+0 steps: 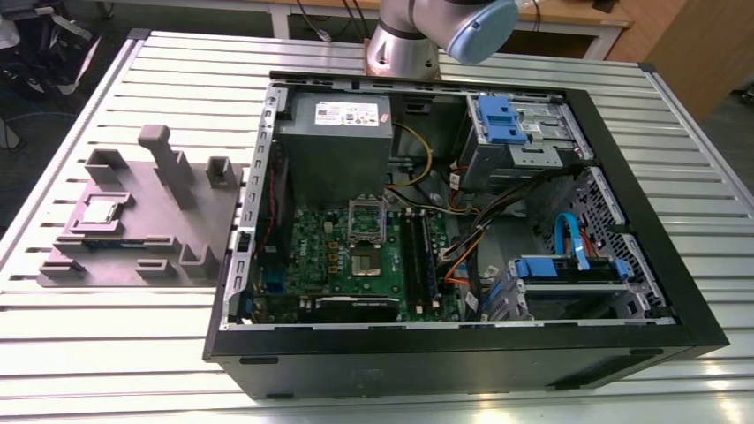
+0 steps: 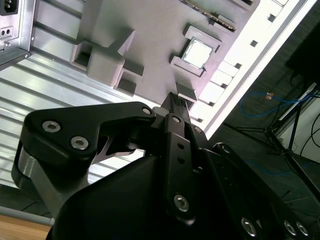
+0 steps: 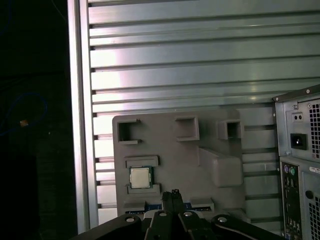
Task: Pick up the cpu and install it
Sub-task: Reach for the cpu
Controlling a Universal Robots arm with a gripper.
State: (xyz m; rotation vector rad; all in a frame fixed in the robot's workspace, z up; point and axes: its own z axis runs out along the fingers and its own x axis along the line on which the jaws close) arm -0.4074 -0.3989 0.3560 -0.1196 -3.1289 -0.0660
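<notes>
Item, cpu (image 1: 101, 210): you find it seated in the grey holder (image 1: 147, 231) on the bench (image 1: 495, 53), at the exterior view's left; not yet picked. Gripper (image 3: 173, 193): closed, empty, near the holder. Socket (image 1: 364, 262): vacant.

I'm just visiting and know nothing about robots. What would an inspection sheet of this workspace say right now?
Surface: slatted metal table.
Job's things: cpu lies in a recess of the grey holder tray, not yet picked up; open computer case beside it, motherboard exposed.
Clutter: nothing seen.
Grippers: gripper above the tray, apart from the cpu, shut, holding nothing.
Cables: coloured wires inside the case; blue cable on the floor.
Surroundings: wooden bench behind the table.
</notes>
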